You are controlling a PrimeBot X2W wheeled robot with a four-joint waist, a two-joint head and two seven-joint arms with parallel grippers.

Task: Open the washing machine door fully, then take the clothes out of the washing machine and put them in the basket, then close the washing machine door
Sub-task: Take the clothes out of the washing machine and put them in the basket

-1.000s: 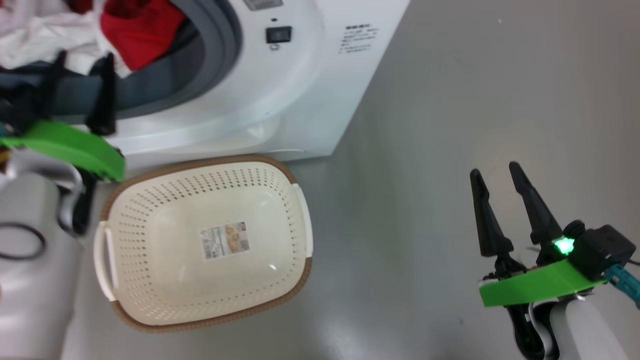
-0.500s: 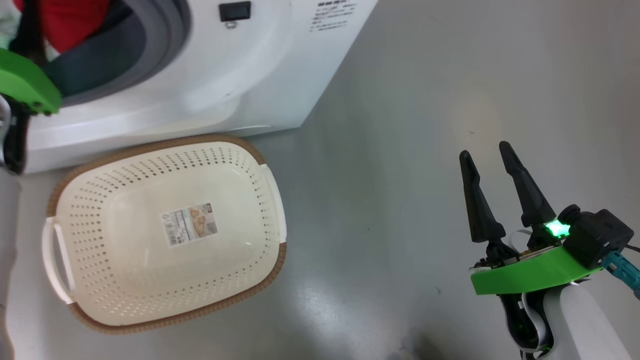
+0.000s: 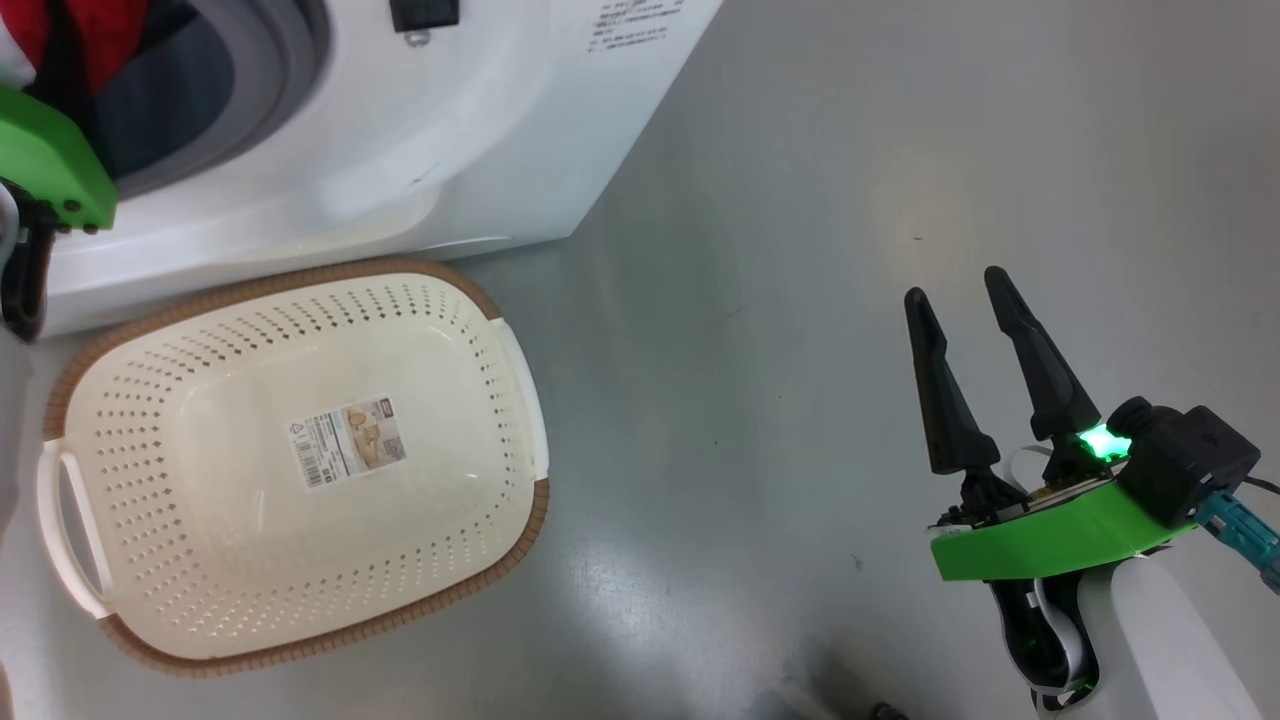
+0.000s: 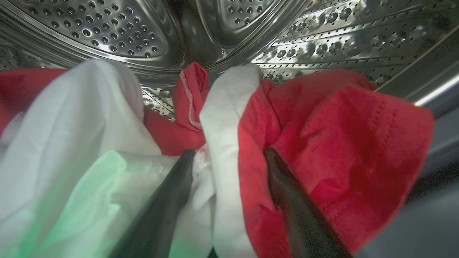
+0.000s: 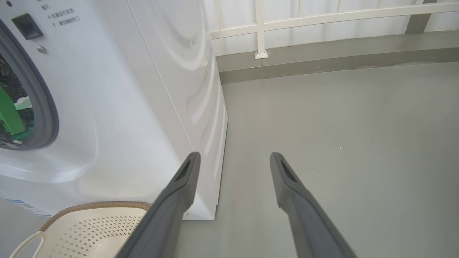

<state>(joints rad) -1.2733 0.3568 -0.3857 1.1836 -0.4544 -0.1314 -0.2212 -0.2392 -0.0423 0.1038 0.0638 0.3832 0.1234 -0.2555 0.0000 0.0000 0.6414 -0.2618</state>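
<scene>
The white washing machine (image 3: 470,130) stands at the upper left with its grey-gasketed opening uncovered; the washing machine door is out of view. My left gripper (image 4: 229,154) is inside the steel drum, open, its fingers straddling a white-and-red fold of the clothes (image 4: 340,136). In the head view a bit of the red clothes (image 3: 110,40) shows past the left arm's green wrist mount (image 3: 50,160). The cream basket (image 3: 270,285) sits on the floor right before the machine, with nothing in it but its sticker. My right gripper (image 3: 955,285) hovers open over bare floor, far right of the basket.
Grey floor stretches to the right of the machine (image 5: 143,89). A raised sill and a white railing (image 5: 260,32) run along the far wall. The basket's corner (image 5: 93,222) lies beside the machine's front corner.
The head camera has shifted, so the scene slid left. My left gripper has gone further into the drum opening. The right gripper stays open in about the same place.
</scene>
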